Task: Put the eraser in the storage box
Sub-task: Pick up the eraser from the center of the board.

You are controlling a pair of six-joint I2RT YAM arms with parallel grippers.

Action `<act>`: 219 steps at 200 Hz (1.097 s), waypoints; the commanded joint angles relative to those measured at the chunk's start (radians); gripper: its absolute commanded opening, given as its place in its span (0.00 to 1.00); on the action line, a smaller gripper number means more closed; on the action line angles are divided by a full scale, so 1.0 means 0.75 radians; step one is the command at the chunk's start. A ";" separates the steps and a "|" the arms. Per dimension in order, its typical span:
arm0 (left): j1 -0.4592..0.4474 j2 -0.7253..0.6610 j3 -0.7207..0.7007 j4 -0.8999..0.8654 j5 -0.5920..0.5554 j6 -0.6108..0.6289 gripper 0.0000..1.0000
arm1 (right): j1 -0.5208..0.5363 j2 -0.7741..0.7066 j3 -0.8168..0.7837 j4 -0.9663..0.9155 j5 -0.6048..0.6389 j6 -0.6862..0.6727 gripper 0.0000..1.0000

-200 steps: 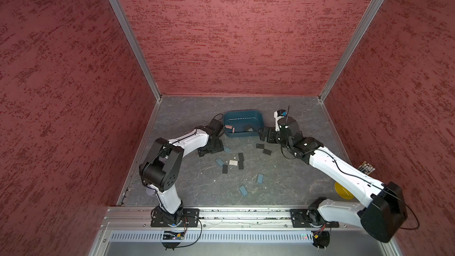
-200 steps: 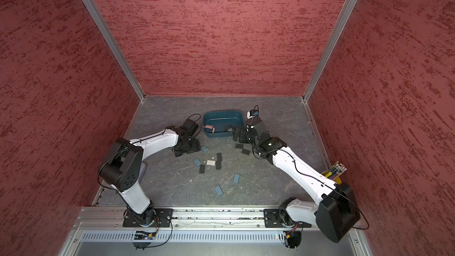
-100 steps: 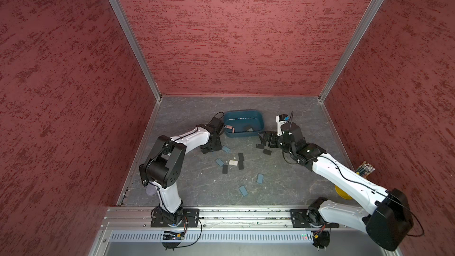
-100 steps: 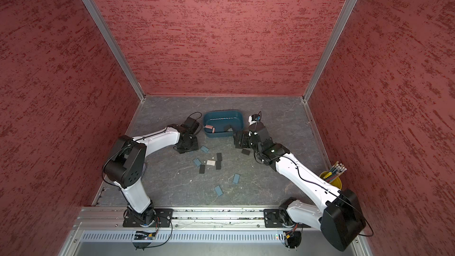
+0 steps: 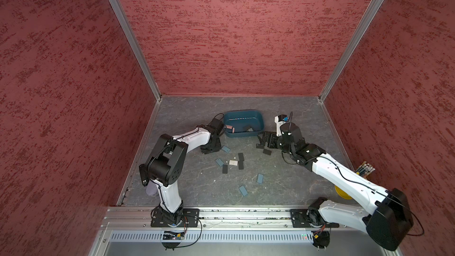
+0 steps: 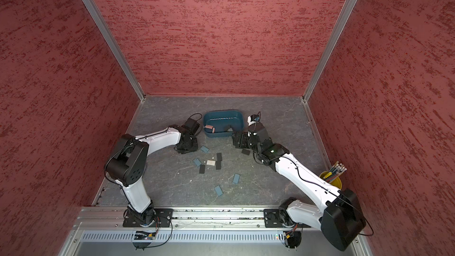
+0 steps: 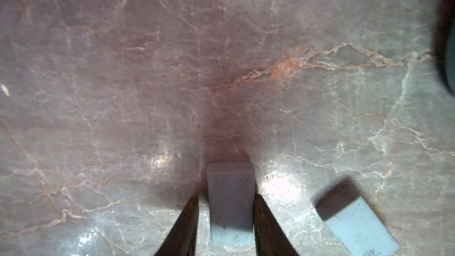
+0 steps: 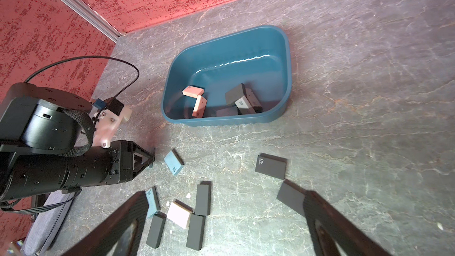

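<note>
The eraser [image 7: 230, 193], pale blue-grey, lies flat on the marbled floor between my left gripper's [image 7: 226, 197] dark fingers. One finger presses its side, and a thin strip of floor shows by the other. In both top views this gripper [image 5: 209, 147] [image 6: 188, 147] is down at the floor, left of the storage box [image 5: 246, 115] [image 6: 222, 116]. The storage box [image 8: 221, 119] is a teal tub holding pink and grey erasers. My right gripper [image 8: 225, 193] [image 5: 264, 140] hangs open and empty over black erasers near the box's front right corner.
Loose erasers lie on the floor in front of the box: blue [image 5: 225, 148], white [image 5: 233, 162] and several black ones. Another pale blue eraser [image 7: 357, 225] lies close beside the left gripper. A yellow pencil cup [image 6: 332, 178] stands at the right wall.
My left gripper's jaws have narrowed from wide open onto the eraser while it stayed in place. The right gripper has drifted slightly from the box's end toward the black erasers, still open.
</note>
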 commanded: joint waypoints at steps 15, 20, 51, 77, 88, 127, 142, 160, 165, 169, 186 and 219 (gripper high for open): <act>0.004 0.030 -0.008 0.011 -0.001 0.002 0.30 | 0.014 0.001 0.010 0.027 -0.002 0.014 0.99; 0.003 0.029 -0.009 0.012 -0.001 0.000 0.30 | 0.014 0.008 0.012 0.022 0.001 0.017 0.99; 0.003 0.000 -0.024 0.012 0.005 -0.005 0.26 | 0.016 0.076 0.040 -0.064 0.071 0.053 0.99; -0.001 -0.032 -0.029 0.002 0.001 -0.005 0.23 | 0.014 0.122 0.025 -0.102 0.120 0.090 0.99; -0.004 -0.047 -0.031 -0.006 0.001 -0.009 0.22 | 0.015 0.139 0.013 -0.110 0.132 0.108 0.99; -0.025 -0.105 -0.033 -0.034 -0.007 -0.015 0.21 | 0.018 0.203 -0.008 -0.150 0.171 0.145 0.99; -0.033 -0.129 -0.035 -0.044 -0.007 -0.015 0.21 | 0.019 0.225 -0.016 -0.156 0.177 0.151 0.99; -0.041 -0.159 -0.033 -0.060 -0.007 -0.017 0.21 | 0.022 0.249 -0.026 -0.158 0.183 0.165 0.99; -0.044 -0.167 -0.032 -0.064 -0.007 -0.016 0.21 | 0.022 0.254 -0.030 -0.159 0.191 0.173 0.99; -0.045 -0.173 -0.028 -0.069 -0.007 -0.015 0.21 | 0.024 0.256 -0.032 -0.157 0.197 0.179 0.99; -0.052 -0.200 -0.020 -0.089 -0.009 -0.013 0.21 | 0.026 0.262 -0.054 -0.145 0.210 0.197 0.99; -0.068 -0.236 0.037 -0.142 -0.014 -0.003 0.21 | 0.031 0.312 -0.070 -0.141 0.222 0.229 0.99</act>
